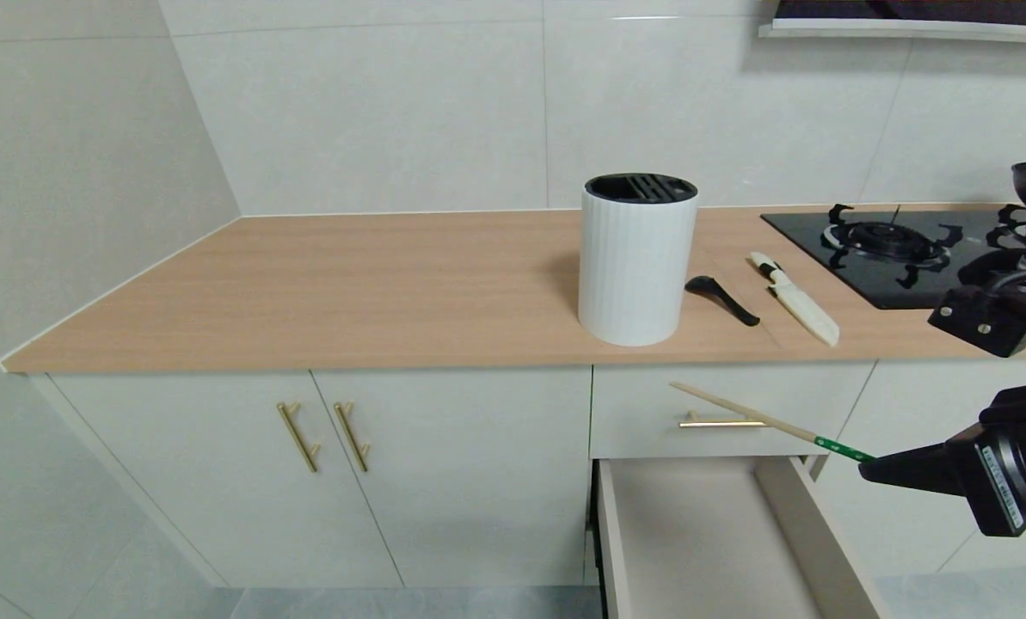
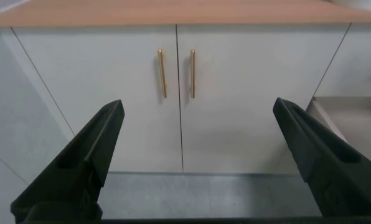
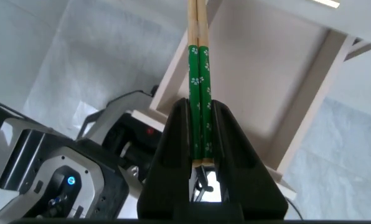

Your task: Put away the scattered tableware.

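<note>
My right gripper hangs in front of the cabinets at the right, above the open drawer, shut on a pair of wooden chopsticks with green ends. The chopsticks point out past the closed fingers over the drawer. On the wooden counter stand a white ribbed utensil holder with a black slotted top, a black spoon and a white-bladed knife to its right. My left gripper is open, low in front of the cabinet doors.
A black gas hob lies at the counter's right end. Two cabinet doors with gold handles sit below the counter at the left; a closed drawer with a gold handle is just above the open one. A tiled wall backs the counter.
</note>
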You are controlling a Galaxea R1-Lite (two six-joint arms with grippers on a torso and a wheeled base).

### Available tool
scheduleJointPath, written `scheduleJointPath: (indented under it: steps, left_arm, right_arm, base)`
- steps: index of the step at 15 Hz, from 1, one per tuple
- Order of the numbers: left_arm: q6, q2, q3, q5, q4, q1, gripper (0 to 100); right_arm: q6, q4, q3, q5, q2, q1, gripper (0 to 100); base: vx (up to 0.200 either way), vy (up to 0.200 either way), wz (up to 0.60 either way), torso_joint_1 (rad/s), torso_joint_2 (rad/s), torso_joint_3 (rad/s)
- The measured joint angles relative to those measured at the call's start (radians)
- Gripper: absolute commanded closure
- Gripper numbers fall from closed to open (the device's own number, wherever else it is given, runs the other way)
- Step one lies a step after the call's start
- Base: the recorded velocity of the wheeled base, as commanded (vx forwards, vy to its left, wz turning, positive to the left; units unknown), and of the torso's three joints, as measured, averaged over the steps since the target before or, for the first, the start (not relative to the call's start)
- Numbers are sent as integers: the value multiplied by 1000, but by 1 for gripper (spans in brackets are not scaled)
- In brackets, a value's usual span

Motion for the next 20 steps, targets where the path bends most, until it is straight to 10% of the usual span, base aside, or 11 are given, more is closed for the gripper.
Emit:
scheduleJointPath:
  steps: [20]
  left_arm:
    - [0,0,0,0,0,0,0]
  right_arm:
    - [-24,-54,27,-4,69,0,100]
  base:
    - [0,0,0,-134,401,261]
